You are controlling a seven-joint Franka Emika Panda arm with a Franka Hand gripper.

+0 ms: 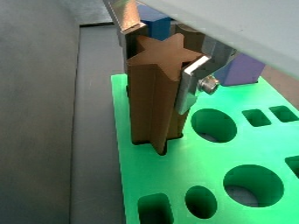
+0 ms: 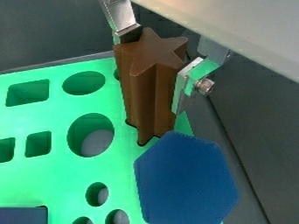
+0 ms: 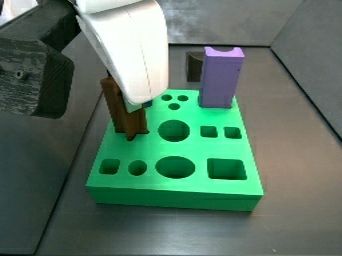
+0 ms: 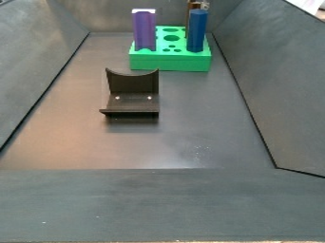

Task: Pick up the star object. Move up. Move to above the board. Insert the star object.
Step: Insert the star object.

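Over the green board (image 1: pixel 176 166) on dark floor, gripper (image 1: pixel 166 63) clamping star object (image 1: pixel 158 92).

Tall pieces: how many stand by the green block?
3: the star object, held by the gripper at the board's edge; the blue hexagonal column beside it; the purple notched column across the board. None seems hidden.

Colours on the bench
Brown star object (image 1: pixel 156 83) in the silver gripper (image 1: pixel 158 52); bright green board (image 3: pixel 201 183); purple column (image 3: pixel 221 76); blue column (image 2: pixel 184 179).
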